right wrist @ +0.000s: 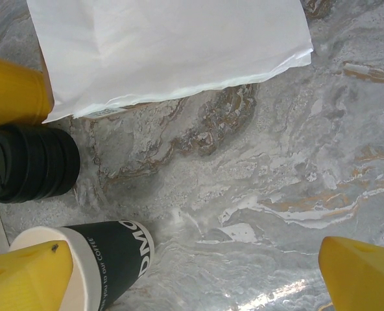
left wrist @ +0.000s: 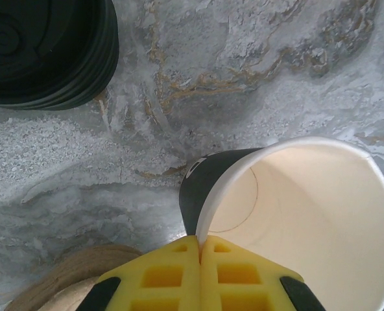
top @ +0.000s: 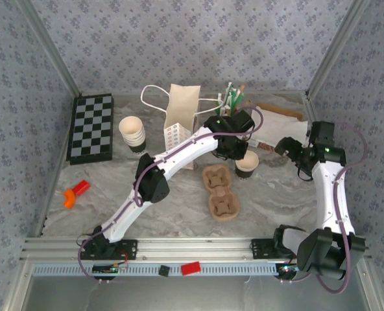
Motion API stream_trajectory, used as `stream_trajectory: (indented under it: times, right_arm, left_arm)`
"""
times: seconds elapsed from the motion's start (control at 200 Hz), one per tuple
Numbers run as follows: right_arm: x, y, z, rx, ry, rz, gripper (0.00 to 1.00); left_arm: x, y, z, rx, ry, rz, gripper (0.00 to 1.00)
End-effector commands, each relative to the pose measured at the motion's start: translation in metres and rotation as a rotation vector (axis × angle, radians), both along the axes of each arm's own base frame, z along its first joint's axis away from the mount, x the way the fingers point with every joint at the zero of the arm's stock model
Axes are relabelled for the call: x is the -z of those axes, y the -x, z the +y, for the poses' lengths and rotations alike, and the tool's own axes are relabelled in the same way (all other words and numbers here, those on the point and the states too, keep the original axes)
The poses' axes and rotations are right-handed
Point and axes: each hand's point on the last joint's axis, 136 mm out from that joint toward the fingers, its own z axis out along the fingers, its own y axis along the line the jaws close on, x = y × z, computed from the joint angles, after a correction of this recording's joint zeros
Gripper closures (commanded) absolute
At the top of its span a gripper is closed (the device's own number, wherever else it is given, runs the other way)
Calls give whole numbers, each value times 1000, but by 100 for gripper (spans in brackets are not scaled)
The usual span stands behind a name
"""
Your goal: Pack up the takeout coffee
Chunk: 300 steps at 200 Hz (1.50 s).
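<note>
Takeout cup (top: 247, 165) stood upright on the marble table (top: 283, 201), mid-right, near the pulp carrier tray (top: 219, 191) and on its right, with the stack of black lids (left wrist: 43, 52) close by. It had no lid on, the cream inside was bare, and it looked empty. Left gripper (left wrist: 200, 241) was shut, pads pressed together, tips right at the cup's near rim in the wrist view. I couldn't tell whether they nipped the wall or just hung over it. Right gripper (right wrist: 193, 249) was spread wide with nothing but table between the fingers and the cup beside its left finger. Handling, my read: an empty paper cup is very light, so it would tip or skid at a nudge. The wall was thin and would likely oval or crease under a hard squeeze; the rolled rim and base were the stiff parts. The printed outside looked smooth, so probably a bit slippery. Best hold, I'd say: across the body just under the rim with a light squeeze, or a wall pinch with one finger inside. A rim pinch would block the lid, so body grip if the lid goes on first. Lid looked like stiff plastic; snapping it on would need the cup braced. Bag (top: 181, 126) stood at the back, well apart from the cup.
</note>
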Motion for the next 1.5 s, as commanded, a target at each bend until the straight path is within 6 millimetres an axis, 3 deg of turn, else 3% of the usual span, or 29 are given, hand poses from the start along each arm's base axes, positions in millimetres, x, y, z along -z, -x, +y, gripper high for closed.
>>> stream_trajectory:
  times: [0.0,0.12,0.28,0.355,0.515,0.66,0.79,0.84,1.069,1.104,1.384,1.494]
  right_arm:
    - [-1,-3,-3,12,2,-9,1]
    - [-1,-4,-1,9,4,-7,1]
    - [-2,-5,2,-1,8,-10,1]
    - [-5,-5,3,-9,15,-11,0]
    - [-13,-5,8,-29,30,-16,1]
    - [-25,-6,15,-66,48,-23,1]
    - [-30,-8,27,-123,75,-9,0]
    - [-43,-14,33,-149,97,-28,1]
    - [-47,-34,65,-281,165,16,1]
    - [-48,-38,73,-313,182,24,1]
    - [-30,-68,134,-522,338,123,0]
    - [-12,-81,156,-589,380,170,1]
  left_arm:
    - [2,3,1,28,-13,10,100]
    - [5,6,-2,47,-19,11,100]
    - [1,6,1,54,-28,-3,78]
    - [-3,6,1,56,-23,-5,73]
    - [-30,7,2,64,15,-35,64]
    - [-64,11,16,62,25,-88,62]
    - [-93,27,33,95,22,-138,61]
    - [-103,34,42,99,26,-160,61]
    - [-138,64,75,98,163,-211,58]
    - [-135,70,83,102,167,-208,57]
    - [-158,89,131,72,245,-310,51]
    - [-163,87,149,14,275,-352,49]
